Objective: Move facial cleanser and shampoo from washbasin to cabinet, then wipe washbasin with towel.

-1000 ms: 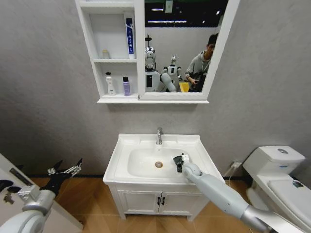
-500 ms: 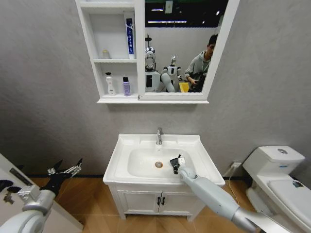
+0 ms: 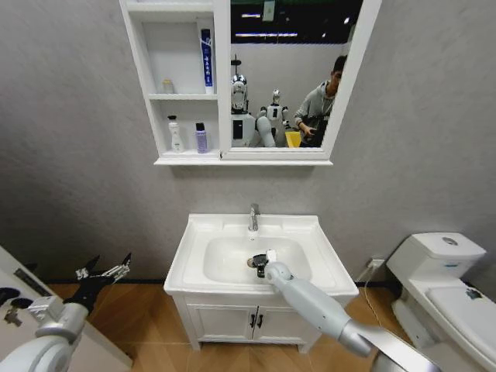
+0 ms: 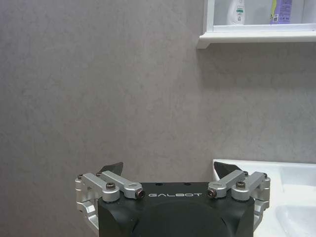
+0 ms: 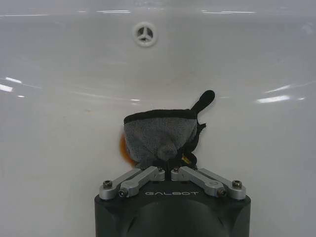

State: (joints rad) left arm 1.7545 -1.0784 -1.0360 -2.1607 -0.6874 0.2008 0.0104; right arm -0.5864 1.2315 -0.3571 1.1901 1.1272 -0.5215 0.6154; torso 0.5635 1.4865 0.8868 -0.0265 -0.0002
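My right gripper (image 3: 262, 262) reaches into the bowl of the white washbasin (image 3: 201, 232) and is shut on the dark grey towel (image 3: 255, 268). In the right wrist view the gripper (image 5: 168, 170) presses the bunched towel (image 5: 155, 138) on the bowl floor, over the brass-ringed drain (image 5: 122, 148). The cabinet (image 3: 147, 97) holds a white bottle (image 3: 176, 133), a purple bottle (image 3: 201, 138) and a blue-white tube (image 3: 206, 58). I cannot tell which is the facial cleanser and which the shampoo. My left gripper (image 3: 105, 273) is parked low at the left, open and holding nothing.
A chrome tap (image 3: 253, 217) stands behind the bowl. The mirror (image 3: 287, 77) joins the cabinet. A white toilet (image 3: 442, 267) is at the right and a two-door vanity (image 3: 256, 322) is under the basin. The left wrist view faces the grey wall (image 4: 123, 89).
My right gripper has slid the towel leftward across the bowl, from its right side to over the drain. The left arm has not moved.
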